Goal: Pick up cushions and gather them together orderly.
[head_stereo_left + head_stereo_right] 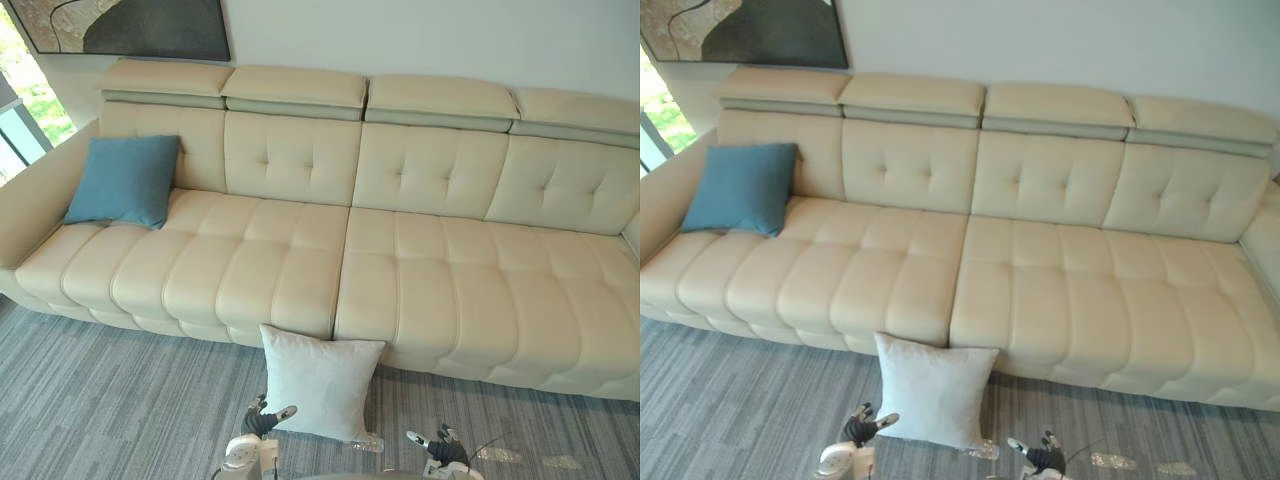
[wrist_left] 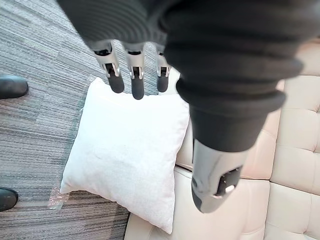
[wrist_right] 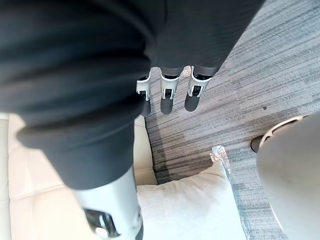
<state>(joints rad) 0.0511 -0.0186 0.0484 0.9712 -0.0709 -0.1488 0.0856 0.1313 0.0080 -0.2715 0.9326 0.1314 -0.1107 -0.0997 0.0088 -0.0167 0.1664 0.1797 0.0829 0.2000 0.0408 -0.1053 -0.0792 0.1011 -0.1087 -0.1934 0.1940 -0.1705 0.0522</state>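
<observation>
A white cushion [image 1: 320, 380] stands on the carpet and leans against the front of the cream sofa [image 1: 430, 290], near its middle. A blue cushion [image 1: 125, 180] rests upright in the sofa's far left corner. My left hand [image 1: 262, 420] hovers low by the white cushion's lower left corner, open and holding nothing. In the left wrist view its straight fingers [image 2: 125, 75] point over the white cushion [image 2: 125, 155]. My right hand [image 1: 443, 450] is right of that cushion, also open and empty. Its fingers [image 3: 167, 95] hang above the carpet, with the cushion [image 3: 195, 210] beside the thumb.
Grey striped carpet [image 1: 100, 400] runs along the front of the sofa. A small clear scrap [image 1: 366, 441] lies by the white cushion's lower right corner. A dark painting [image 1: 130, 25] hangs on the wall and a window [image 1: 20, 110] is at the far left.
</observation>
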